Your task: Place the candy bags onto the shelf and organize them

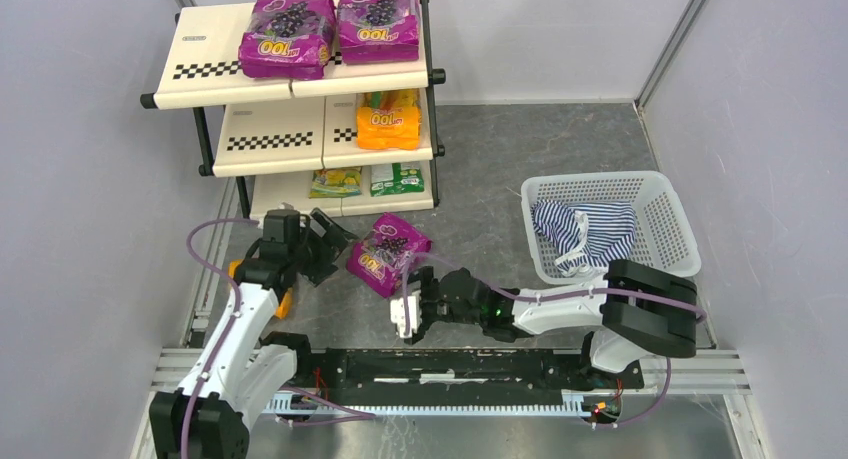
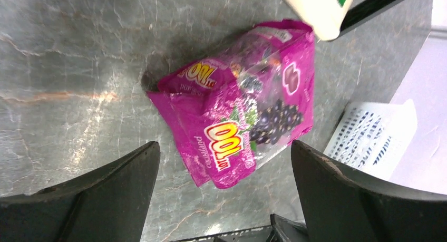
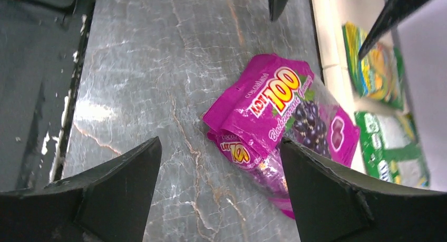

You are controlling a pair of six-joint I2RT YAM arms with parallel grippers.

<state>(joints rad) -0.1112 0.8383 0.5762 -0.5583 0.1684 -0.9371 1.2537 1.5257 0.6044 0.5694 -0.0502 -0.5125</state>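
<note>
Left tool (image 1: 335,247): spread wide and empty; the purple bag (image 1: 388,251) lies just ahead, framed between its fingers.
Right tool (image 1: 404,315): also spread wide, nothing held; the same bag lies ahead of it, clear of both fingers.
Bag: crumpled on the worktop (image 1: 500,159); a second pouch seems to be tucked beneath, though this cannot be told for certain.
Shelf (image 1: 200,59): beyond the bag from both tools; purple bags (image 1: 288,34) are seen on the top tier, orange and green ones below.
Step judged: pick-up by the left tool.
Method: the fingers should be lowered astride the bag's bulk, not its thin sealed edge, and closed firmly.
Risk: glossy film may slip; a lower pouch may be dropped.
</note>
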